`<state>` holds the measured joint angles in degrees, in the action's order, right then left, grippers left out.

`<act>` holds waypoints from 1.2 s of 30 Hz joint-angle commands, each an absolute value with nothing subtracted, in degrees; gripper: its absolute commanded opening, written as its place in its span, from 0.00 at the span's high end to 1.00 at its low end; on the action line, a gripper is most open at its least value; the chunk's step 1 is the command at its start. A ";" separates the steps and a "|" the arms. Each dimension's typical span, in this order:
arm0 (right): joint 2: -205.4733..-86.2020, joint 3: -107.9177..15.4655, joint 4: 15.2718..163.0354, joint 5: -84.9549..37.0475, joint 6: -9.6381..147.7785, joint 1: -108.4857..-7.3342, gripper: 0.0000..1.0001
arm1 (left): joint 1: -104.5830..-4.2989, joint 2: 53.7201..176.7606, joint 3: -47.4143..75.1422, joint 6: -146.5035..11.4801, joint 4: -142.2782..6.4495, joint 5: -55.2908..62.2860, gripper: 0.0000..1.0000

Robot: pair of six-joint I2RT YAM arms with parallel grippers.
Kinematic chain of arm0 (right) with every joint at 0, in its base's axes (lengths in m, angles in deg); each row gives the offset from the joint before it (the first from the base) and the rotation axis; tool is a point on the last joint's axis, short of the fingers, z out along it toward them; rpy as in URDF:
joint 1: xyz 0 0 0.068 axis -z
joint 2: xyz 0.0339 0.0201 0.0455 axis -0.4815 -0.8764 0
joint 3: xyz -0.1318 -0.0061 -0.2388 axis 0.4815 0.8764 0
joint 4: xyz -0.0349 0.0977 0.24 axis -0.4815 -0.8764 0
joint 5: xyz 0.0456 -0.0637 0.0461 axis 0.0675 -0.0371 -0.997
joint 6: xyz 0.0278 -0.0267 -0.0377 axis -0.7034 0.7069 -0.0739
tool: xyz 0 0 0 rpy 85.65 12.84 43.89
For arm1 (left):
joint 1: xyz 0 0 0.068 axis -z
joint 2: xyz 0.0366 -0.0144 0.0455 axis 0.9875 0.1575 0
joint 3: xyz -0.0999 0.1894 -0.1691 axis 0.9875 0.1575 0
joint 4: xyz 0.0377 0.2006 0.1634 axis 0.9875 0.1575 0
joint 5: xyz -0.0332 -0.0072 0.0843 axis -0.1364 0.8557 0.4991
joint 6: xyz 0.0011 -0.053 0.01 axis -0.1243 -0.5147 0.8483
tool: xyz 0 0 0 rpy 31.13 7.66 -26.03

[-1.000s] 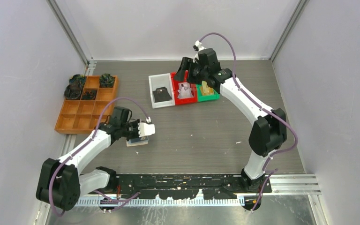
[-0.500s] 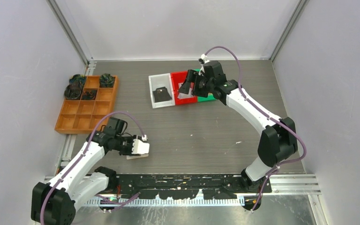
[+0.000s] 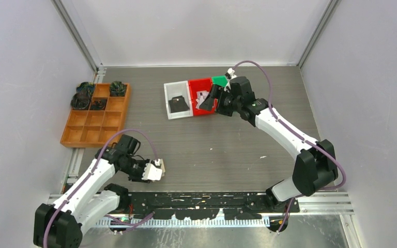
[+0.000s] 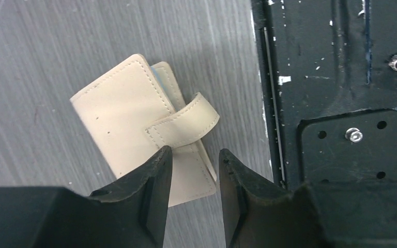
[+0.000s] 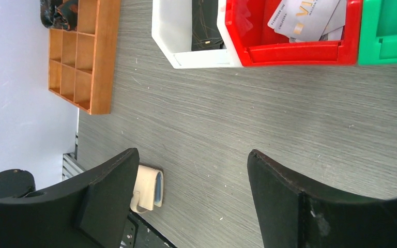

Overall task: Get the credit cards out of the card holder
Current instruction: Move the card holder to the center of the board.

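Holder (image 4: 126,116), folded, on counter (image 4: 41,57) beneath slightly parted left jaws; cards (image 5: 302,18) in red bin (image 5: 294,52); right jaws spread wide, empty.

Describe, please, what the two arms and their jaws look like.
Both the left arm and the right arm have smooth white links between bulky black joint housings. A purple cable loops loosely along each arm to its wrist. The jaws are matte black, thick and wedge-shaped, tapering to blunt tips. No markings are visible on either arm.
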<state>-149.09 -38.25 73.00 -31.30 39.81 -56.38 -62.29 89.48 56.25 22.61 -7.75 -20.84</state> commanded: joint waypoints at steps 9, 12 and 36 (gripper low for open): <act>-141.56 -33.07 78.94 -28.07 38.09 -54.68 0.18 | -59.32 99.82 60.05 15.59 -41.40 -9.06 0.86; -138.76 -30.76 79.54 -24.52 38.91 -53.82 0.15 | -59.32 104.68 54.26 11.85 -41.18 -6.24 0.70; -130.55 1.19 119.79 43.60 64.30 -40.56 0.01 | -89.90 115.53 42.74 -40.63 -57.23 -16.84 0.00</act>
